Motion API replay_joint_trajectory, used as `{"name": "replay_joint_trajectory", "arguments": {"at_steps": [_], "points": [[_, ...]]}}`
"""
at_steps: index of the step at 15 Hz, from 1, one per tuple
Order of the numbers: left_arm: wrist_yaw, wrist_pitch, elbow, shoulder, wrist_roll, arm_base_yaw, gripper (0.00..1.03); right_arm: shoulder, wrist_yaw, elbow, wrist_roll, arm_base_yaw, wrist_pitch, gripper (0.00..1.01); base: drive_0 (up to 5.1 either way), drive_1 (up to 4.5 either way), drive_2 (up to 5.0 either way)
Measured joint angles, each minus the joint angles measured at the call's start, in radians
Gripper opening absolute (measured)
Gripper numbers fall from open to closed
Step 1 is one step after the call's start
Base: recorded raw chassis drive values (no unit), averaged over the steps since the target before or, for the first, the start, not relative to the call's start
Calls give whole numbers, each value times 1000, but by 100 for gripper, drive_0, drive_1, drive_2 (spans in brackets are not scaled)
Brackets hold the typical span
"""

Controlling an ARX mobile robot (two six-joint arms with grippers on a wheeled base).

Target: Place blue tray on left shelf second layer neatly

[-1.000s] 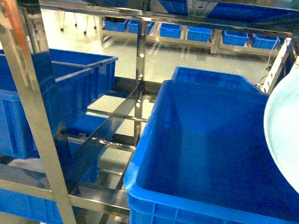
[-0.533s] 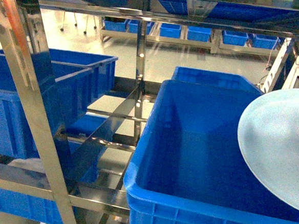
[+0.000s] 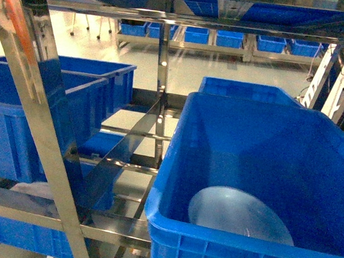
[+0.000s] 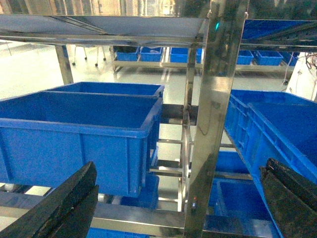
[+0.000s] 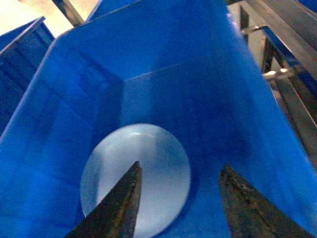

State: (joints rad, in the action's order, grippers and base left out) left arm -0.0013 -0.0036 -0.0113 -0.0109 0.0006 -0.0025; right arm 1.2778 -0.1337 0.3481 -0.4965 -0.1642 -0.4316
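Head view: looks through a shiny steel rack (image 3: pixel 39 125) with square mirror-like posts and flat cross rails. Shows a deep dark-blue crate (image 3: pixel 257 170) at right foreground, with the blue tray (image 3: pixel 240 215) lying inside on its floor, near the front wall, partly hidden by the front rim. Shows a second crate (image 3: pixel 245 88) just behind the first. Shows two more dark-blue crates (image 3: pixel 49 114) on the left side of the rack, one behind the other, beyond the slanted front post. Shows a far row of blue bins (image 3: pixel 225 38) on a low rack across the pale floor. Shows no gripper or arm here.

Left wrist view: faces the rack from low down, a tall steel post (image 4: pixel 213 119) in the middle. Shows a big dark-blue crate on the left tier (image 4: pixel 84 134), resting on the steel rails, another directly behind it. Shows the right-hand crates (image 4: pixel 277 129) at the edge. Frames the left gripper (image 4: pixel 178 208) by its two dark fingers (image 4: pixel 64 208) in the bottom corners, spread wide apart, nothing between them.

Right wrist view: looks steeply down into the crate (image 5: pixel 163 74). Shows the pale round tray (image 5: pixel 136 178) flat on the crate floor, toward the near left corner. Shows the right gripper (image 5: pixel 181 208) above it, dark fingers (image 5: pixel 121 203) parted, holding nothing; contact with the tray cannot be told.
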Motion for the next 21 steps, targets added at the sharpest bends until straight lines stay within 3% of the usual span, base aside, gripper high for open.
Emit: {"name": "replay_joint_trajectory", "arguments": {"at_steps": [1, 2, 4, 5, 6, 7, 8, 10, 11, 15, 21], "points": [[1, 0, 0, 0, 0, 0, 98, -158, 13, -67, 1, 29, 125, 59, 0, 0, 0], [1, 0, 0, 0, 0, 0, 98, -370, 35, -115, 18, 68, 322, 74, 0, 0, 0], [0, 0, 0, 0, 0, 0, 98, -766, 80, -92, 109, 161, 670, 97, 0, 0, 0], [1, 0, 0, 0, 0, 0, 98, -918, 116, -79, 145, 210, 799, 99, 0, 0, 0], [0, 0, 0, 0, 0, 0, 98, -1002, 115, -77, 171, 217, 870, 97, 0, 0, 0], [2, 1, 0, 0, 0, 0, 98, -1062, 124, -148, 241, 188, 688, 91, 0, 0, 0], [-1, 0, 0, 0, 0, 0, 98, -1183, 144, -248, 345, 159, 537, 78, 0, 0, 0], [1, 1, 0, 0, 0, 3, 98, -1212, 130, -273, 430, 166, 437, 60, 0, 0, 0], [0, 0, 0, 0, 0, 3, 98, -1220, 133, -278, 461, 164, 439, 45, 0, 0, 0], [1, 0, 0, 0, 0, 3, 98, -1234, 134, -297, 480, 164, 438, 5, 0, 0, 0], [1, 0, 0, 0, 0, 2, 98, -1272, 134, -335, 490, 164, 436, 2, 0, 0, 0]]}}
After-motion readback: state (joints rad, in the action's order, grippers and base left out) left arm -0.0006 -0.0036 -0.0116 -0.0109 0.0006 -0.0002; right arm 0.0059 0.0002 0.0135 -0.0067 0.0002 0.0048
